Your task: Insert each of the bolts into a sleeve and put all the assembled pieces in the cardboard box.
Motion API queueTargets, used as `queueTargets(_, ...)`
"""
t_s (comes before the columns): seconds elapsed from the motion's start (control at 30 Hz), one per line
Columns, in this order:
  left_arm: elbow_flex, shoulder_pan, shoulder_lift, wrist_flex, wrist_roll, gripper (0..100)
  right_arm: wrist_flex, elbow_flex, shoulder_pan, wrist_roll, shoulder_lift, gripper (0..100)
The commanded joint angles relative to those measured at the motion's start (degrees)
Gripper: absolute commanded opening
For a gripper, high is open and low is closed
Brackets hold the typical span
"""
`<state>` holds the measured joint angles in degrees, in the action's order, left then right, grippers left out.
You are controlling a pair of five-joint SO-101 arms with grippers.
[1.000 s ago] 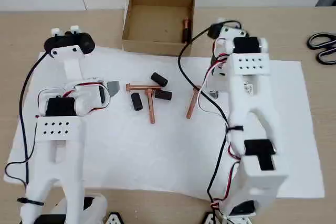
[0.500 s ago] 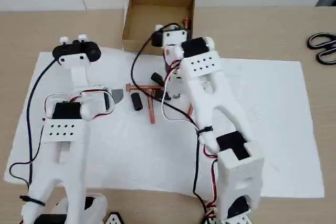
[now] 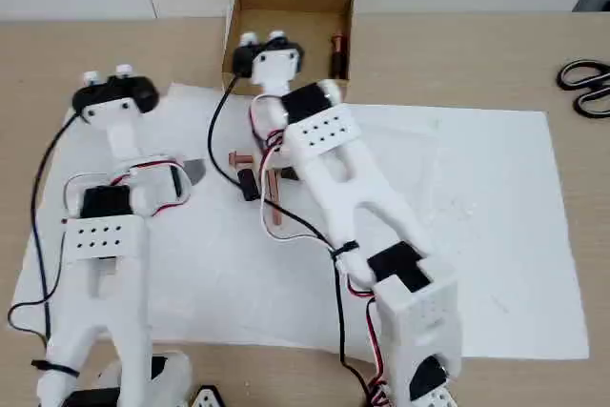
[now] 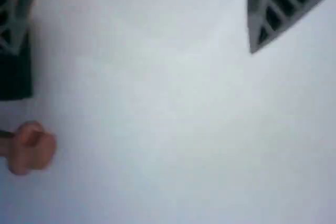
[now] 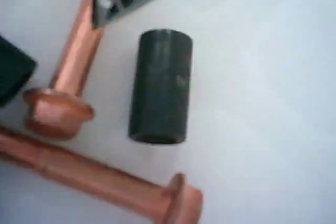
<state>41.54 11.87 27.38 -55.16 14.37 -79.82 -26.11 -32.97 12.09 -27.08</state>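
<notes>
White right arm (image 3: 329,140) leans across copper bolts (image 3: 274,207).

High view, fixed overhead, looks down on my left arm (image 3: 105,235), right arm (image 3: 334,154) and the white sheet (image 3: 496,235); both wrist views face down, close over that sheet, sharing with it the copper bolts (image 3: 274,209) under my right arm.

a wooden table (image 3: 457,54) carries a white paper sheet (image 3: 477,216), a cardboard box (image 3: 307,26) and scissors (image 3: 583,88).
</notes>
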Motion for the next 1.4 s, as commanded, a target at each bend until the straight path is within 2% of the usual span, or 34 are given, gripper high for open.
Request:
queueTargets(0.0,-1.36,4.75,1.76,-0.09,2.02,27,2.51,-2.46,-2.77,1.93,-2.15,23.1)
queueTargets(0.13,-1.01,7.03,1.76,-0.35,1.93,27,5.14,-2.46,-4.97,3.78,-5.05,23.1)
queueTargets(0.33,-0.48,6.68,1.76,-0.18,1.85,27,6.11,-2.55,-8.57,3.87,-5.23,23.1)
queueTargets(1.17,0.31,6.51,1.67,0.62,1.85,27,11.3,-2.55,-8.84,3.43,-10.51,22.9)
queueTargets(1.37,1.36,6.51,1.67,0.7,1.85,27,11.38,-2.55,-8.84,3.43,-11.03,11.0)
